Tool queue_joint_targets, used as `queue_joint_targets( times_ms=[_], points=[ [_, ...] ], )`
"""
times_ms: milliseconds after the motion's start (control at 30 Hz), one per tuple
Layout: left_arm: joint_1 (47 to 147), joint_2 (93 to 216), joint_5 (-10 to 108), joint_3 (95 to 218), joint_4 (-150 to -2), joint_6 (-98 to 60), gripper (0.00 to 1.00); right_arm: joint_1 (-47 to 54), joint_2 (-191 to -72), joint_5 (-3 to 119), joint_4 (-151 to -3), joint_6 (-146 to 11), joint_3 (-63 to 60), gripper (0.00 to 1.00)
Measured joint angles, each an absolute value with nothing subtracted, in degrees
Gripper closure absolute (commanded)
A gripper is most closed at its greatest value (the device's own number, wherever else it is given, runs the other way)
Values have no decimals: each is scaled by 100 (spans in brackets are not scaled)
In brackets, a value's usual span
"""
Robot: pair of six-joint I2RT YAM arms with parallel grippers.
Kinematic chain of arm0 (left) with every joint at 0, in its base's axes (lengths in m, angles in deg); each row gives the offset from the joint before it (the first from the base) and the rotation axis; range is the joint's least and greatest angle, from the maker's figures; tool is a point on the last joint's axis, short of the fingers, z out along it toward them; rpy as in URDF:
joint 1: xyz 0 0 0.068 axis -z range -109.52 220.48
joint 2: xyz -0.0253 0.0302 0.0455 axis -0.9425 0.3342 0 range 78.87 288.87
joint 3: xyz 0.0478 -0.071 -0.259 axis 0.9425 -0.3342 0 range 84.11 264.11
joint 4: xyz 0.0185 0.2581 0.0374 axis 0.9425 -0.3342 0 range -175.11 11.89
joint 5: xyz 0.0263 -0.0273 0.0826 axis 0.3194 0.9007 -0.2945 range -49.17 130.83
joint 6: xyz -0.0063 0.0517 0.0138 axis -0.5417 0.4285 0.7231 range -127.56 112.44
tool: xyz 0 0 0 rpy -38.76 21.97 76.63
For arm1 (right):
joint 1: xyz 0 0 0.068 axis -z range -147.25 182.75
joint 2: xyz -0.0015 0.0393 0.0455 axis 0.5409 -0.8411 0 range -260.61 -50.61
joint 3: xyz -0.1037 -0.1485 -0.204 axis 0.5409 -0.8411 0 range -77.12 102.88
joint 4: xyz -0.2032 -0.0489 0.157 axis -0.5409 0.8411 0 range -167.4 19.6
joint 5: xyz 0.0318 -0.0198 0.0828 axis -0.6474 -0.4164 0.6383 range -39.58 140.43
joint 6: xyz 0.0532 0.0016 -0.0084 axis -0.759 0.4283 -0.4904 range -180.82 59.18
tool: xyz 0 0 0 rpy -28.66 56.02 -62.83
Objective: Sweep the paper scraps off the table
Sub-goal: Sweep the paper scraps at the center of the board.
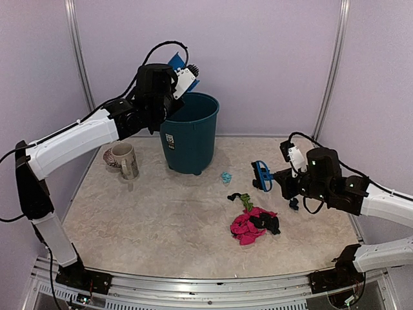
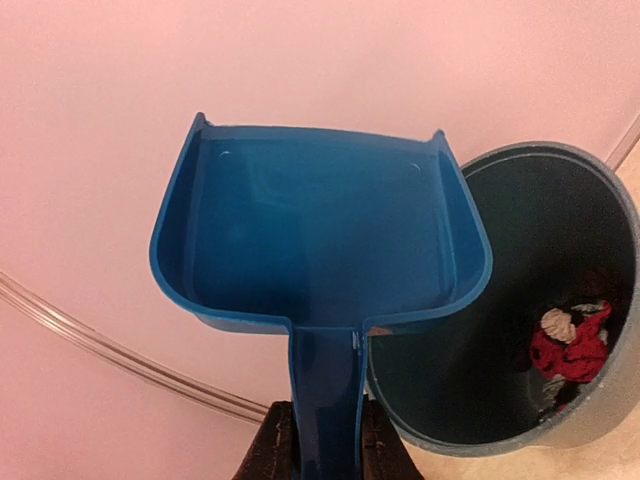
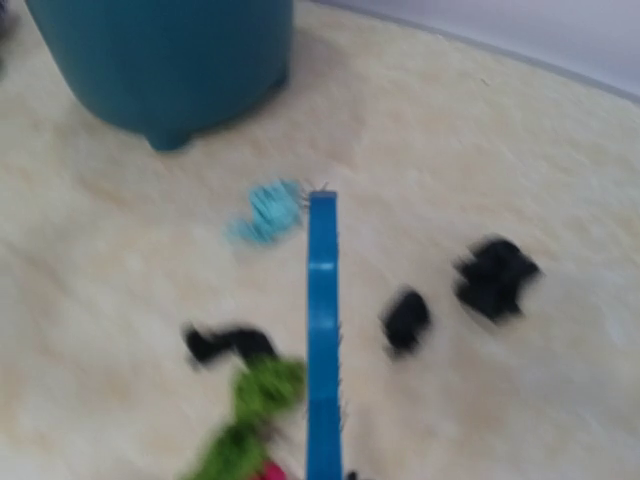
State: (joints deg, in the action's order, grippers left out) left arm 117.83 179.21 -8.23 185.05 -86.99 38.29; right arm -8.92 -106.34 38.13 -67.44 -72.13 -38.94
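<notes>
Brown-patterned ceramic mug (image 1: 122,159) stands far L. Left gripper (image 2: 322,447) is raised, fingers (image 2: 272,452) pinching the handle of the blue plastic dustpan (image 2: 320,230), pan up at the rim of the round teal plastic bin (image 1: 191,132); a few scraps inside. Main heap of crumpled paper scraps (image 1: 253,223), pink/black w/ a green strip, lies R of centre on the beige marble-patterned table (image 1: 142,226), long axis back-left to near-right. One teal bit (image 1: 226,176) sits apart, nearer the bin. Bare tabletop L of heap & in front, to the near edge. Right gripper (image 1: 279,181), raised R of the heap, is clamped on the blue hand brush (image 1: 261,174), tip in the air R of the teal bit.
</notes>
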Motion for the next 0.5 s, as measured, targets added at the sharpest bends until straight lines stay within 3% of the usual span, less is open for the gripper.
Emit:
queue_joint_targets(
  times_ms=[500],
  points=[
    [11905,16266,1011,17832,-10369,356,100,-873,-13853,5079,-8095,-8953,-2128,100]
  ],
)
